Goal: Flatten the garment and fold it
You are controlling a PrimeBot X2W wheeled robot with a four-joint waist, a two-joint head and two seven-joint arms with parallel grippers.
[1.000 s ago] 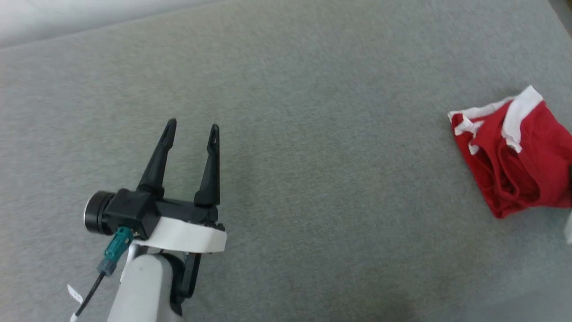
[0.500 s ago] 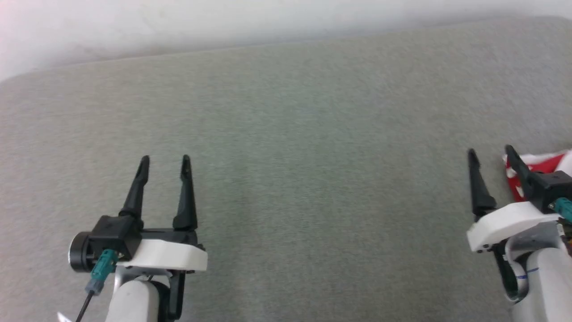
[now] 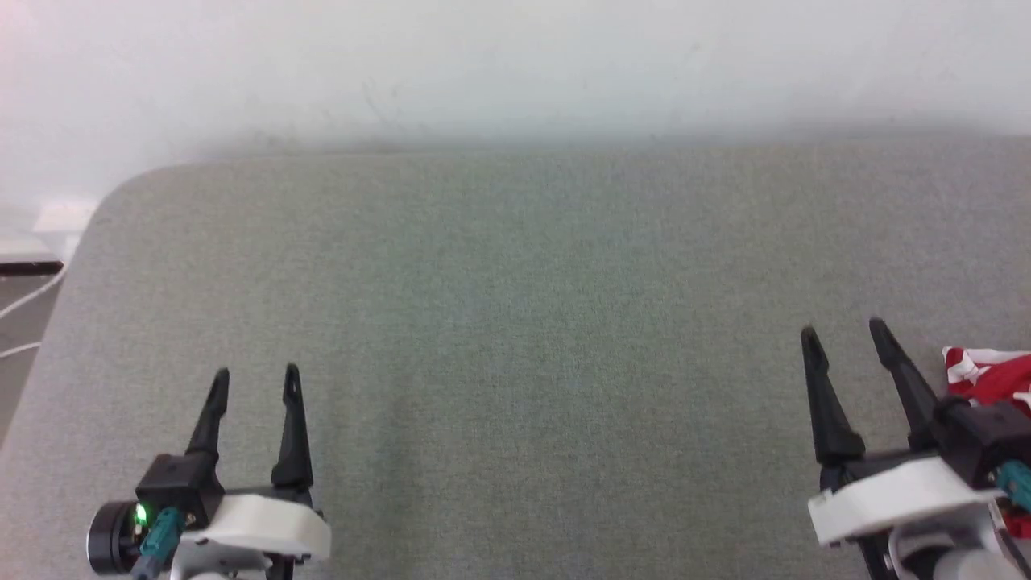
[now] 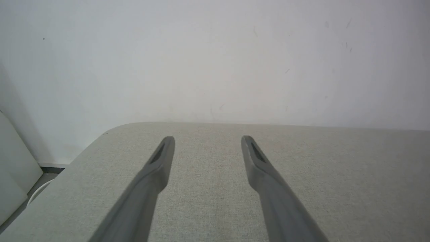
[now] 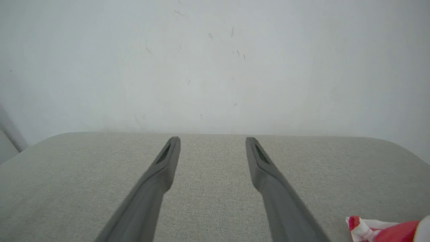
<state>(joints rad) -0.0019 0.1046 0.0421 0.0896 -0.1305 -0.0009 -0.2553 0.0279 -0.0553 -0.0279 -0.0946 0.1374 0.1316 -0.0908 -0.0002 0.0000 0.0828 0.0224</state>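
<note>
Off the table's rounded far-left corner: a strip of floor (image 3: 20,322) with a white cable (image 3: 32,296) and a dark bar (image 3: 28,267), too blurred to identify further. Left gripper (image 3: 256,372) sits over the near-left part of the grey fabric-covered table (image 3: 515,266). Its base is cut by the bottom frame edge and a green lamp (image 3: 142,513) is lit on its housing. Fingers spread wide, nothing between them; in the left wrist view the left gripper (image 4: 207,139) shows table fabric through the gap. Table centre: even weave, slightly soft focus. Right gripper (image 3: 842,329) is over the near-right part, wrist cropped at the bottom-right corner; fingers equally wide apart, holding nothing. The garment (image 3: 987,374) lies on the table just right of the right gripper. It is mostly hidden behind the gripper housing and cropped by the frame edge: a red bunch with white trim, overall shape unreadable. In the right wrist view a crumpled corner of the garment (image 5: 386,230) shows at lower right, apart from the fingers. A white, lightly scuffed wall (image 3: 515,64) rises directly behind the table's far edge.
</note>
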